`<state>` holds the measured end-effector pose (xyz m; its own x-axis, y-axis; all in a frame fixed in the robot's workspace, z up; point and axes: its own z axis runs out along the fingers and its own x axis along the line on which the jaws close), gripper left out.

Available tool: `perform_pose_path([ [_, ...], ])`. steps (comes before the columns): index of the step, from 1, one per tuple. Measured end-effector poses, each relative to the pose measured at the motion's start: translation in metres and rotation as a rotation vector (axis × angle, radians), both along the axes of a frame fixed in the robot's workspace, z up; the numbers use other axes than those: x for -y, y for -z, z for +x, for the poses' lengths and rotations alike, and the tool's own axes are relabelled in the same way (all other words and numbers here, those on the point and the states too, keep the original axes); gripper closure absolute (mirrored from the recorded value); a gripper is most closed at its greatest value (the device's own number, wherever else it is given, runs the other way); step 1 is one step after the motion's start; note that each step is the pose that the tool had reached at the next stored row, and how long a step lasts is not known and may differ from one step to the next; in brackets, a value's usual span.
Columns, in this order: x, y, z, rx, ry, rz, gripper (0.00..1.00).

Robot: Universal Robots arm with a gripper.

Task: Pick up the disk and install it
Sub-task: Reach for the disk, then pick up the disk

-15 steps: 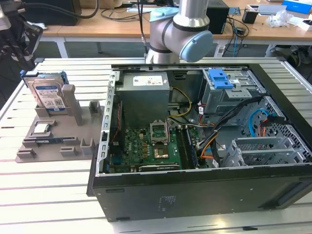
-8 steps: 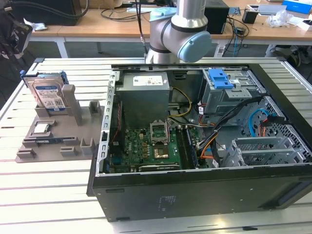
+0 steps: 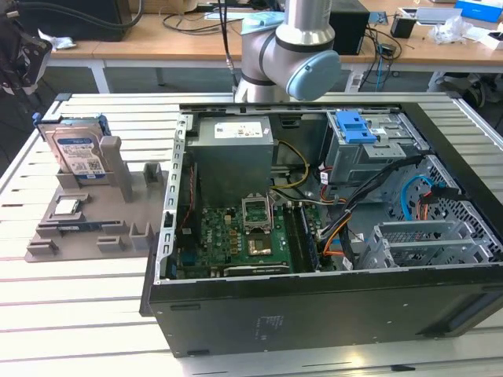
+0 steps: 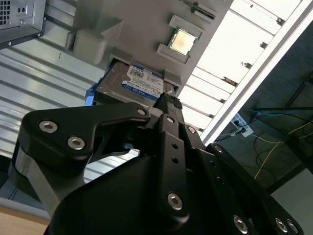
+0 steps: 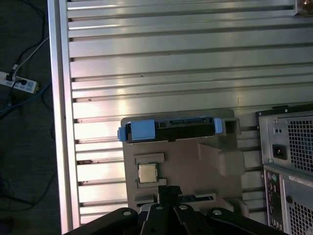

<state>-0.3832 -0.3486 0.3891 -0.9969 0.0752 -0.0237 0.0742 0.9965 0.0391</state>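
The disk [image 3: 78, 153] stands on edge in a slot of a grey holder [image 3: 134, 200] at the exterior view's left, beside the open computer case. It is silver with a white-and-blue label and a blue bracket. In the first wrist view I look down on the disk's top edge [image 5: 171, 129] with its blue bracket ends. My gripper [image 5: 168, 192] hangs well above the holder, apart from the disk, shut with nothing between its fingers. In the second wrist view one of the black fingers [image 4: 168, 105] points toward the disk's label [image 4: 142, 83].
A square CPU chip [image 5: 149, 172] lies on the holder near the disk. The open computer case [image 3: 314, 306] fills the middle of the slatted metal table [image 3: 71, 298]. In it stands a grey drive cage with a blue latch [image 3: 357, 129]. The arm's grey joint [image 3: 295, 55] is behind the case.
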Motion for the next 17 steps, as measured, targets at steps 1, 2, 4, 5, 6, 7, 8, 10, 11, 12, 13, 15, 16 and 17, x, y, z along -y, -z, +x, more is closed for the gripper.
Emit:
perform_pose_path([
  [1,0.0,0.0,0.0,0.0,0.0,0.0,0.9],
  [2,0.0,0.0,0.0,0.0,0.0,0.0,0.9],
  [4,0.0,0.0,0.0,0.0,-0.001,0.0,0.9],
  [5,-0.0001,0.0,0.0,0.0,-0.015,0.0,0.9],
  [6,-0.0001,0.0,-0.0001,0.0,-0.03,0.0,0.9],
  [7,-0.0001,0.0,-0.0001,0.0,-0.058,0.0,0.9],
  [8,-0.0001,0.0,0.0,0.0,-0.074,0.0001,0.9],
  [10,-0.0001,0.0,0.0,0.0,-0.116,0.0,0.9],
  [11,-0.0001,0.0,0.0,0.0,-0.134,0.0001,0.9],
  [12,0.0,0.0,0.0,0.0,-0.166,0.0,0.9],
  [13,-0.0001,0.0,0.0,0.0,-0.196,0.0,0.9],
  [15,0.0,0.0,0.0,0.0,-0.263,0.0,0.9],
  [16,0.0,0.0,0.0,0.0,-0.277,0.0,0.9],
  [17,-0.0001,0.0,0.0,0.0,-0.319,0.0,0.9],
])
